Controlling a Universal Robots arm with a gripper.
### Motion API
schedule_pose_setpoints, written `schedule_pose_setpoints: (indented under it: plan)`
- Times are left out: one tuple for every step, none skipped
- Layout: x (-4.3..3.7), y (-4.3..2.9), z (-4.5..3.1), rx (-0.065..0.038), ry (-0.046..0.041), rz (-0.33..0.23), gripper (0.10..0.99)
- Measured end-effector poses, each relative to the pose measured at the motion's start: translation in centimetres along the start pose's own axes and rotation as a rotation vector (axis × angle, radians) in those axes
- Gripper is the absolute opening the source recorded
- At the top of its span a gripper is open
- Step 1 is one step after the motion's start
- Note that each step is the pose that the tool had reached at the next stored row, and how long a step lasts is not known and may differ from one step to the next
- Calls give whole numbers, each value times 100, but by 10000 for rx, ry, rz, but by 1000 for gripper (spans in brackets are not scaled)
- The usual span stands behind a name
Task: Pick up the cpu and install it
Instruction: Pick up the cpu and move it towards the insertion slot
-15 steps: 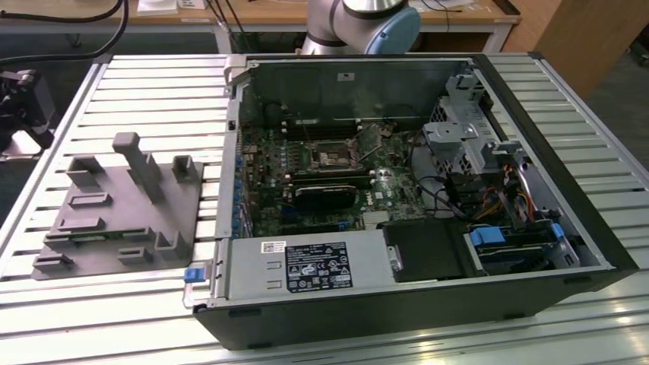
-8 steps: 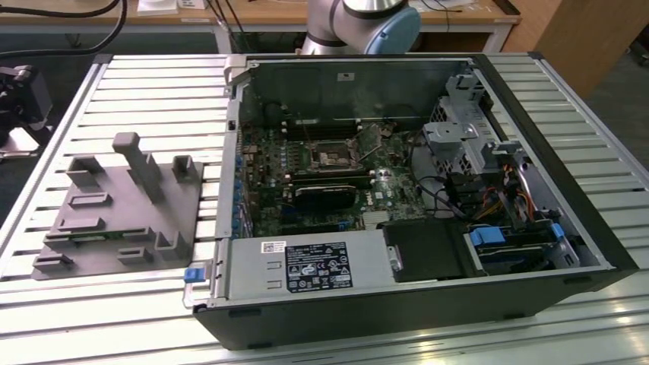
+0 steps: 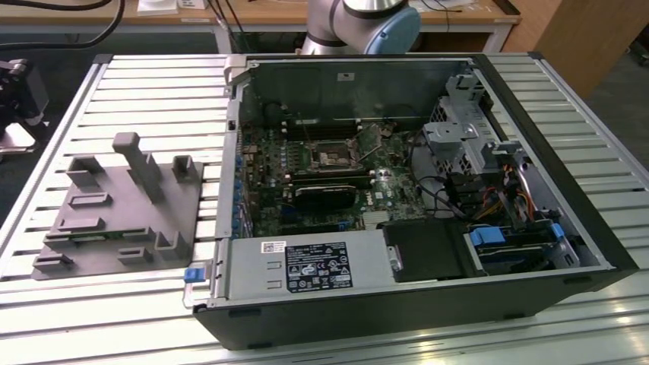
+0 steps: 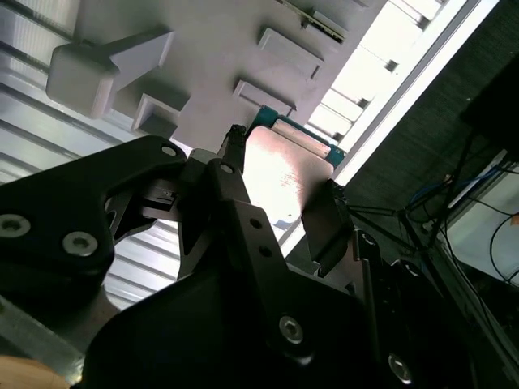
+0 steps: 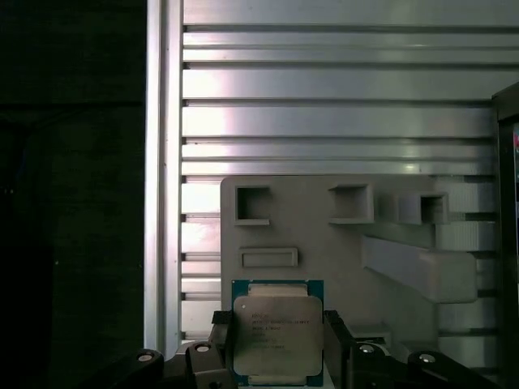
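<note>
The cpu (image 5: 277, 334) is a flat square chip with a silver metal top and a green rim. It sits between the two black fingers of my gripper (image 5: 278, 356), one finger against each side. In the second wrist view the cpu (image 4: 284, 174) shines pale in my gripper (image 4: 280, 203). Behind the chip in both wrist views lies the grey plastic tray (image 5: 308, 235) with its raised blocks. The dark socket (image 3: 333, 157) sits on the motherboard inside the open computer case (image 3: 568, 190).
The grey tray (image 3: 121, 213) lies on the slatted metal table (image 3: 152, 84), at the exterior view's left of the case. The arm's base (image 3: 365, 23) stands behind the case. Cables, a drive cage and a power supply (image 3: 304, 266) crowd the case.
</note>
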State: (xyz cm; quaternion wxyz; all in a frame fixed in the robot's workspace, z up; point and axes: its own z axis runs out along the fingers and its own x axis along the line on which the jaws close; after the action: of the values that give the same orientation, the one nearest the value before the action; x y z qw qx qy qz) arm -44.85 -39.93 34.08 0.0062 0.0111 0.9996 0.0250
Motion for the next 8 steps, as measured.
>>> schedule_pose_setpoints:
  plan:
    - [0, 1, -10, 0, -1, 0, 533]
    - [-1, 1, -19, -1, -2, -1, 533]
    - [0, 3, -29, 0, -1, 0, 533]
    - [-1, 4, -41, 0, 0, 1, 533]
    - [-1, 5, -55, 0, -1, 1, 533]
    - [-1, 6, -70, 0, -1, 2, 533]
    - [-1, 8, -87, 0, -1, 3, 533]
    - [-1, 10, -103, 0, -1, 3, 533]
